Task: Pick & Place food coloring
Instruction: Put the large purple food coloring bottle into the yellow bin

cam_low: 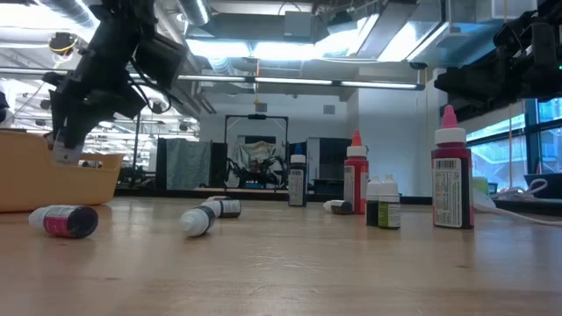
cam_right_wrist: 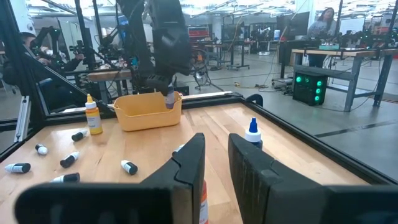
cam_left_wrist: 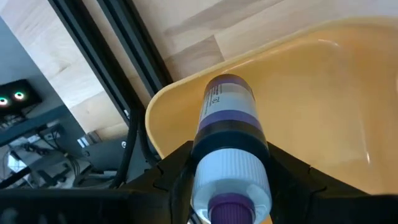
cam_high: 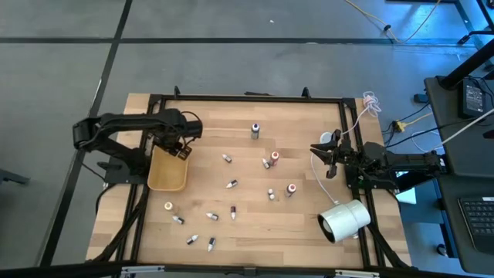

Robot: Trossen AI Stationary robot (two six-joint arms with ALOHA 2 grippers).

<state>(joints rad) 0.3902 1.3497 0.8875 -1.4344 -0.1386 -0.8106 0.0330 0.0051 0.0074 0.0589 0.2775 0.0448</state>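
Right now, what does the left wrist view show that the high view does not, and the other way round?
Only the left wrist view shows the purple-banded bottle clamped between the left gripper fingers. Only the high view shows the scattered bottles, the white cylinder and the right gripper. Both show the tan tray under the left gripper.

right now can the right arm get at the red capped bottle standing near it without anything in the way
Probably yes. The right gripper waits at the table's right edge, fingers slightly apart, and bare wood lies between it and the red-capped bottle. Only a white cable runs nearby, to its side.
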